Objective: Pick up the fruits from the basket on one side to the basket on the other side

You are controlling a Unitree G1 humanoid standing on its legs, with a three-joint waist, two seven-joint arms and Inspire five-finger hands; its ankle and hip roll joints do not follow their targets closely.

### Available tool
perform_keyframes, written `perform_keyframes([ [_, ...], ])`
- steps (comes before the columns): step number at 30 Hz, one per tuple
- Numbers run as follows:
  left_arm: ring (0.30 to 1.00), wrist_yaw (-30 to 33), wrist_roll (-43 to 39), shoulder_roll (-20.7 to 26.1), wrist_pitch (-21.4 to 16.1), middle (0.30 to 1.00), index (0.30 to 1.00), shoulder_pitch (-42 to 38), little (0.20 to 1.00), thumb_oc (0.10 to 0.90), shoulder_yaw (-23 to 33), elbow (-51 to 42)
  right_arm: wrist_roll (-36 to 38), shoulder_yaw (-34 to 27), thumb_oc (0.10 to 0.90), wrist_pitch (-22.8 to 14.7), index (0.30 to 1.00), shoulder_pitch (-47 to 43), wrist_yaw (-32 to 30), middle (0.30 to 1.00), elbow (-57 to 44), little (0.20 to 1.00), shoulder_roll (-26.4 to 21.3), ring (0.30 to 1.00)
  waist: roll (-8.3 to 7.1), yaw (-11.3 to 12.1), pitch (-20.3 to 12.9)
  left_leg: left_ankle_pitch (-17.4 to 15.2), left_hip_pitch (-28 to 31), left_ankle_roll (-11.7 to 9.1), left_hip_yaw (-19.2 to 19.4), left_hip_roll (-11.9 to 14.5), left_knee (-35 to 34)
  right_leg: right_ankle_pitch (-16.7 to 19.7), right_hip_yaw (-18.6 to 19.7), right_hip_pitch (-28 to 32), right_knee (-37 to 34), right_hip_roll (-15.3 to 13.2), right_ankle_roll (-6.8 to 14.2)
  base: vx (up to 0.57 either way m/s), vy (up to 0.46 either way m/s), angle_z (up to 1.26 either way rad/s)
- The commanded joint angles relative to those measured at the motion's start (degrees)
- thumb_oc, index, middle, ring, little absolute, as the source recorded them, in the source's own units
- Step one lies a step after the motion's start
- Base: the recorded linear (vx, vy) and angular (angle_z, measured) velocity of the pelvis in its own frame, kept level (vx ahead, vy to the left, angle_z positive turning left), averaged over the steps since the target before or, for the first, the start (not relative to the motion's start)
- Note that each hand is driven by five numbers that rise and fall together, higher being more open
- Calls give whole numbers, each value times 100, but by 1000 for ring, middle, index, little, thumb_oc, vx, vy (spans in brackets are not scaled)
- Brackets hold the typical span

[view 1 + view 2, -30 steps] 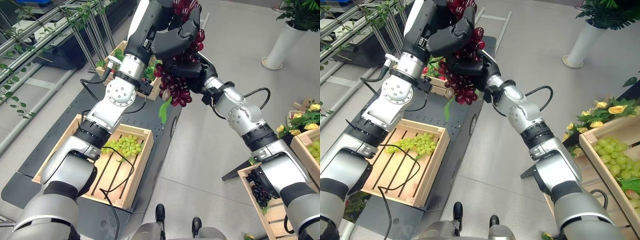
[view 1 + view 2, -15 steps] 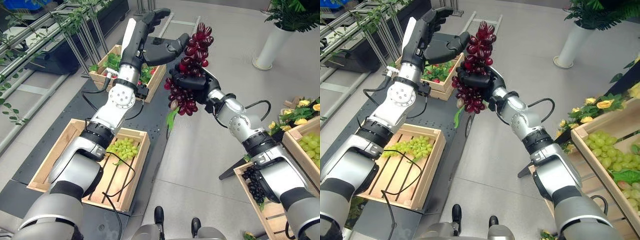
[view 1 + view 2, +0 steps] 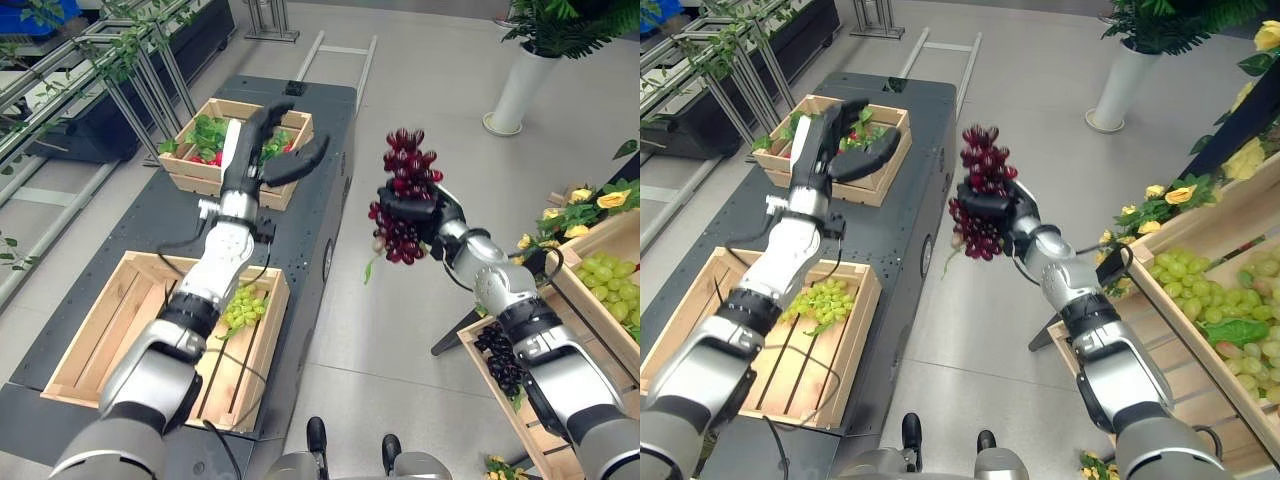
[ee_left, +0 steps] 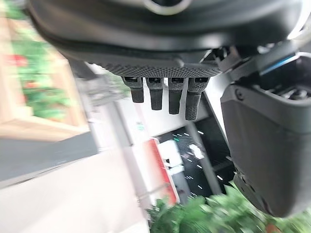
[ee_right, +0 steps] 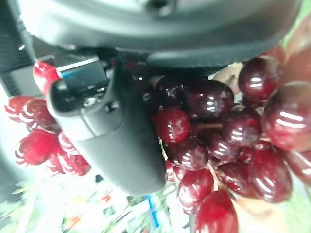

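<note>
Right hand [image 3: 412,208] clamped round the red grapes [image 3: 402,195] — held high above the floor — left hand [image 3: 272,150] open, empty.

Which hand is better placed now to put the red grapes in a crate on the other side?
The right hand: it grips the red grapes nearer the right-side crates.

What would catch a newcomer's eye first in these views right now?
The red grapes, clutched in the right hand and held in the air over the grey floor between the dark cart and the crates on the robot's right. Next, the left hand, open and empty, stretched out above the far crate of greens on the cart. Green grapes lie in the near crate.
</note>
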Motion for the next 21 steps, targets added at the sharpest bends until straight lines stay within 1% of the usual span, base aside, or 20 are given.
perform_keyframes([
  [1,900,-53,-2,-244,-670,900,900,252,900,800,87,287,-202,-449,400,-422,300,267,63,300,105,300,-79,300,-43,114,-1162,-1308,531,-140,-188,-196,14,26,-141,-269,8,443,-332,33,-12,-4],
  [2,900,-54,40,-271,-681,900,900,336,900,800,102,289,-227,-482,400,-412,300,340,84,300,125,300,-81,300,-47,119,-1154,-1310,537,-137,-183,-195,14,28,-142,-265,8,444,-330,61,-22,-4],
  [3,900,-97,183,-333,-786,900,900,669,900,800,151,288,-288,-600,400,-434,300,653,189,300,197,300,-79,300,-62,135,-1129,-1316,557,-124,-162,-194,14,31,-136,-250,8,450,-324,59,-23,-4],
  [4,900,-143,189,-365,-815,900,900,851,900,800,173,273,-303,-668,400,-430,300,823,252,300,240,300,-59,300,-71,145,-1114,-1316,561,-118,-155,-193,14,37,-131,-249,8,453,-321,57,-23,-3],
  [5,900,-169,201,-377,-834,900,900,932,900,800,179,270,-312,-697,400,-427,300,902,303,300,278,300,-45,300,-75,151,-1109,-1316,562,-116,-150,-193,14,40,-130,-249,8,454,-318,56,-22,-1],
  [6,900,-270,210,-420,-881,900,900,1173,900,800,201,281,-351,-775,400,-407,300,1169,545,300,413,300,2,300,-82,164,-1094,-1308,564,-111,-122,-192,14,55,-126,-255,8,455,-303,46,-16,-1],
  [10,900,-352,296,-437,-951,900,900,1564,900,800,244,258,-538,-810,400,-447,300,1582,781,300,537,300,41,300,-106,190,-1071,-1294,568,-100,-71,-187,14,86,-111,-270,8,460,-287,46,-17,-4],
  [12,900,-557,321,-429,-954,900,900,1935,900,800,307,261,-603,-889,400,-489,300,2008,954,300,631,300,34,300,-130,217,-996,-1266,554,-84,-21,-185,14,129,-107,-295,8,463,-277,44,-27,-5],
  [16,900,-649,360,-461,-986,900,900,2327,900,800,463,397,-495,-1031,400,-559,300,2374,1172,300,794,300,66,300,-143,240,-888,-1250,536,-61,18,-186,14,159,-87,-317,8,474,-272,24,-8,-6],
  [19,900,-596,315,-524,-997,900,900,2533,900,800,608,518,-535,-1144,400,-627,300,2572,1056,300,931,300,102,300,-151,256,-815,-1248,527,-46,36,-185,14,173,-96,-330,8,475,-268,36,-10,-8],
  [20,900,-579,314,-585,-1064,900,900,2660,900,800,715,597,-592,-1222,400,-712,300,2681,1019,300,1020,300,125,300,-154,261,-773,-1251,531,-33,44,-185,14,179,-86,-327,8,478,-268,53,-19,-1],
  [21,900,-503,355,-637,-1103,900,900,2777,900,800,817,660,-800,-1295,400,-873,300,2789,865,300,1122,300,147,300,-161,263,-741,-1252,527,-22,45,-190,14,182,-68,-334,8,483,-267,51,-17,-2],
])
